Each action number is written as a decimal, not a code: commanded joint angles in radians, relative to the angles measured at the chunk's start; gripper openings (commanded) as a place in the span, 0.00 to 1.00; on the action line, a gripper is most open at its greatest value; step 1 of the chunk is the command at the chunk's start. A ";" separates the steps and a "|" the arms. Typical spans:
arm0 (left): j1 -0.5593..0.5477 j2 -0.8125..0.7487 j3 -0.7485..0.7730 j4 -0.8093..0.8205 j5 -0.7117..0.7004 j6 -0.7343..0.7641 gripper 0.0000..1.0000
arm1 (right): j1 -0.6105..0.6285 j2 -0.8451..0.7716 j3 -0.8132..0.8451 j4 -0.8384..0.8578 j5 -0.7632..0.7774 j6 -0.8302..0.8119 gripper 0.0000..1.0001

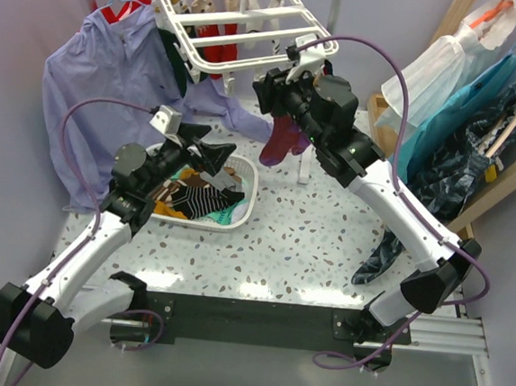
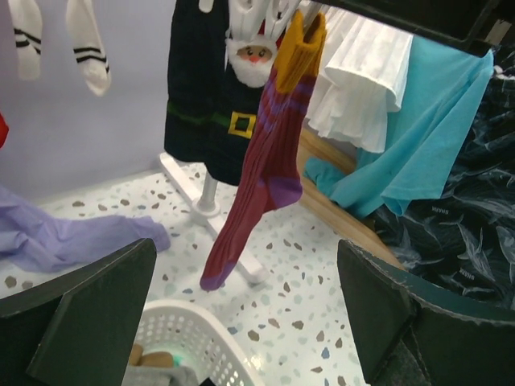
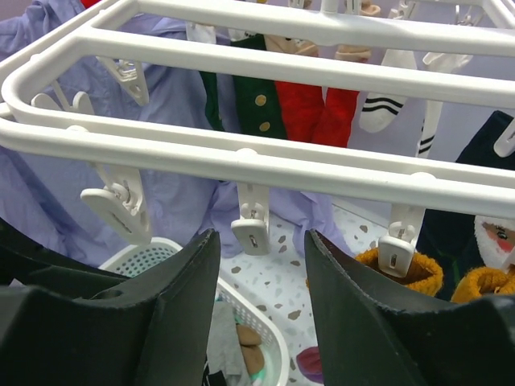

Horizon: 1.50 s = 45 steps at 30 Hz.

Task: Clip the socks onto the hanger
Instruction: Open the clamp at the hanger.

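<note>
The white hanger stands at the back with several socks clipped under it: red, green, and white ones with black stripes. A maroon sock with an orange cuff hangs from a clip at the front corner. My right gripper is raised just under the front bar. Its fingers stand apart on either side of a bare white clip without touching it. My left gripper hovers wide open and holding nothing over the basket's pile of mixed socks.
The white slotted basket sits left of centre on the speckled table. A lavender shirt hangs at back left. White, teal and dark garments drape over a wooden frame on the right. A dark cloth lies by the right arm.
</note>
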<state>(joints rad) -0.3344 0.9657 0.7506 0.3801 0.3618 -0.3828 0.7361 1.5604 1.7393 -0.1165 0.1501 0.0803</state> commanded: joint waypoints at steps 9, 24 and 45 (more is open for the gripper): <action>-0.080 0.128 0.035 0.370 -0.073 0.070 1.00 | -0.009 0.004 0.008 0.107 0.054 0.075 0.48; -0.091 0.251 0.110 0.474 -0.064 0.096 1.00 | -0.010 0.012 0.008 0.109 0.117 0.038 0.14; -0.212 0.381 0.107 0.740 -0.064 0.472 0.81 | -0.044 0.020 0.058 0.048 0.055 0.047 0.00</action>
<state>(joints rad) -0.5385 1.3182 0.7994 1.0130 0.3176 -0.0399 0.6991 1.5742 1.7447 -0.0673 0.2211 0.1169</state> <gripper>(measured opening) 0.857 0.023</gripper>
